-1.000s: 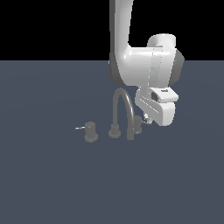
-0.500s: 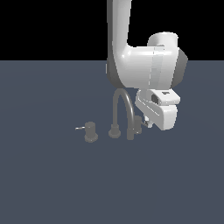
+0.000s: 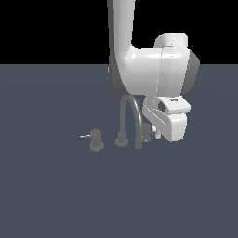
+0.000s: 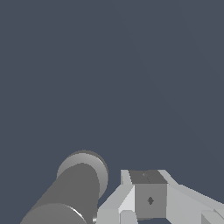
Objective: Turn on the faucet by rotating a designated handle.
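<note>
The handle (image 3: 146,131) stands on the floor (image 3: 56,195) just to the exterior view's right of the spout's (image 3: 130,116) lowered tip, largely in view, with the gripper (image 3: 157,135) pressed close beside it. In the wrist view a grey cylinder (image 4: 72,192) lies just beside one finger (image 4: 148,197); whether the fingers are spread or closed on anything cannot be told. A second knob (image 3: 96,139) sits apart at the exterior view's left of the spout's base (image 3: 122,140).
</note>
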You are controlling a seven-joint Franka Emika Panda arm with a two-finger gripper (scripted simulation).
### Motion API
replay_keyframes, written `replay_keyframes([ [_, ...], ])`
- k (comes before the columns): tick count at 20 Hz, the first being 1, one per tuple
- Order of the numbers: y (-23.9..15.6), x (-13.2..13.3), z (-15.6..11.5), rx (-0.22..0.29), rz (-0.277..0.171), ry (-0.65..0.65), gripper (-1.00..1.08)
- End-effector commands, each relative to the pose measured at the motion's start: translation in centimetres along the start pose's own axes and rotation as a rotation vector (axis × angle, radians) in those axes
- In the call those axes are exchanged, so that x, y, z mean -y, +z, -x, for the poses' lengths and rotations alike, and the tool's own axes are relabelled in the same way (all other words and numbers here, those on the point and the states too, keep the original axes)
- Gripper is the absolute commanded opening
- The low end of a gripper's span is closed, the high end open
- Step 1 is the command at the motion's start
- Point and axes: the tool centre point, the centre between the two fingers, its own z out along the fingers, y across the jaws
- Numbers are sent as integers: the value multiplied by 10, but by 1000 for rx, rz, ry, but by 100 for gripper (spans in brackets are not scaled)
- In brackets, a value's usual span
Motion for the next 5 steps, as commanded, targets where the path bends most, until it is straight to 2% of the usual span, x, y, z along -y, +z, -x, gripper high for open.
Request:
replay_keyframes([
  [1,0,8,33,12,2,-35,-100],
  [5,0,11,50,16,3,-41,-100],
])
